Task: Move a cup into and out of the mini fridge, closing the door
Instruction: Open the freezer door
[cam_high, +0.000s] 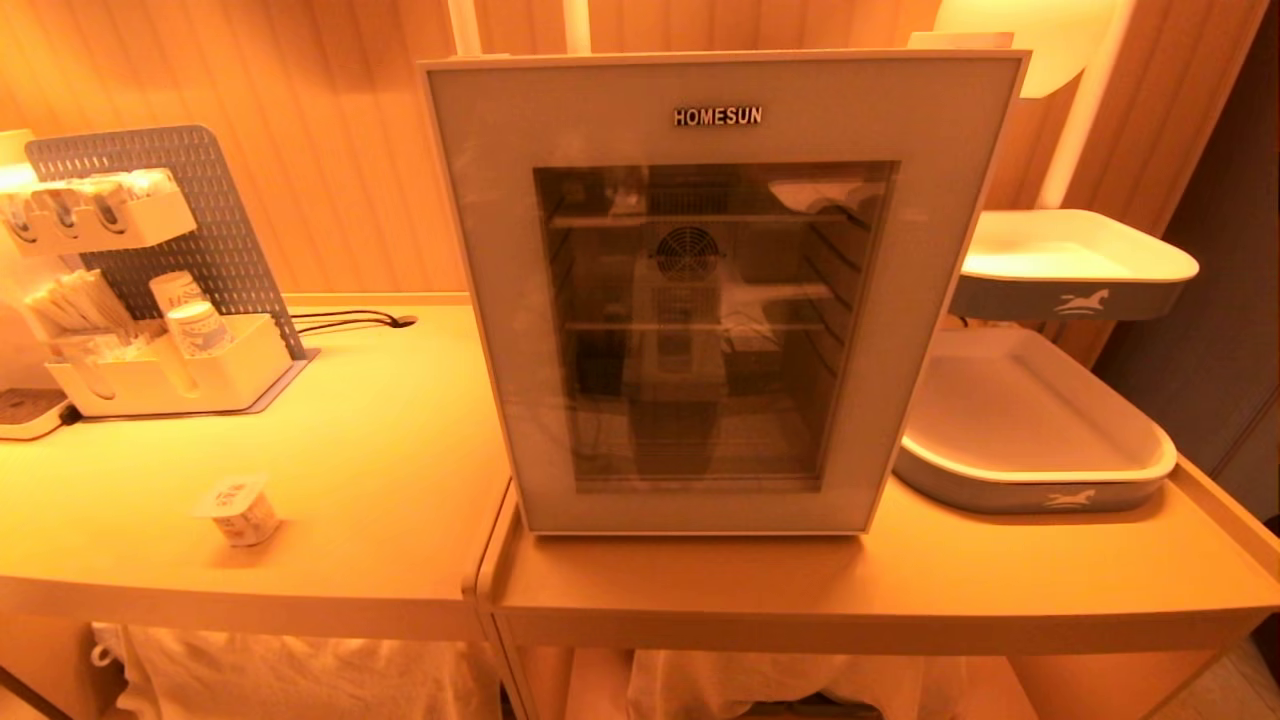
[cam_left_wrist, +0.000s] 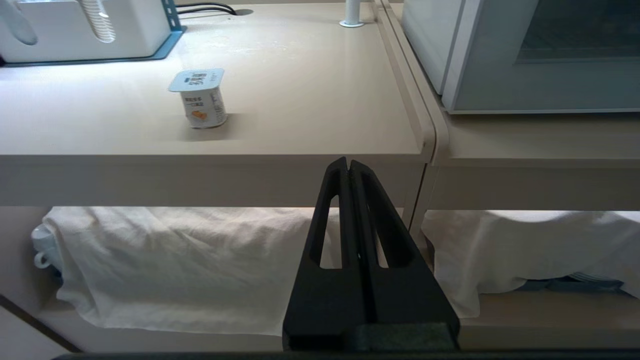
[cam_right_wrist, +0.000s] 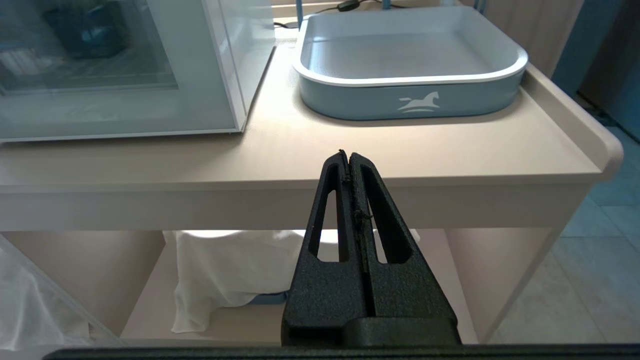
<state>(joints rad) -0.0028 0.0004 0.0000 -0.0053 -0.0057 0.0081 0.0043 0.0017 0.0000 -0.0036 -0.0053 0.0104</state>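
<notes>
The cup (cam_high: 238, 510) stands upright on the left table, a small white pot with a squarish lid and an orange label (cam_left_wrist: 201, 100). The mini fridge (cam_high: 720, 290) sits on the middle counter with its door (cam_high: 880, 300) closed flat; wire shelves show through the dark glass. My left gripper (cam_left_wrist: 348, 161) is shut and empty, held below and in front of the table edge, to the cup's right. My right gripper (cam_right_wrist: 348, 155) is shut and empty too, in front of the counter edge right of the fridge (cam_right_wrist: 120, 70). Neither arm shows in the head view.
A white organiser (cam_high: 170, 375) with blue-patterned paper cups (cam_high: 195, 320) and a pegboard stands at the back left. Two grey-blue trays sit right of the fridge, the lower tray (cam_high: 1030, 460) on the counter (cam_right_wrist: 410, 60) and the upper tray (cam_high: 1075, 265) above. White cloth (cam_left_wrist: 170, 265) hangs under the tables.
</notes>
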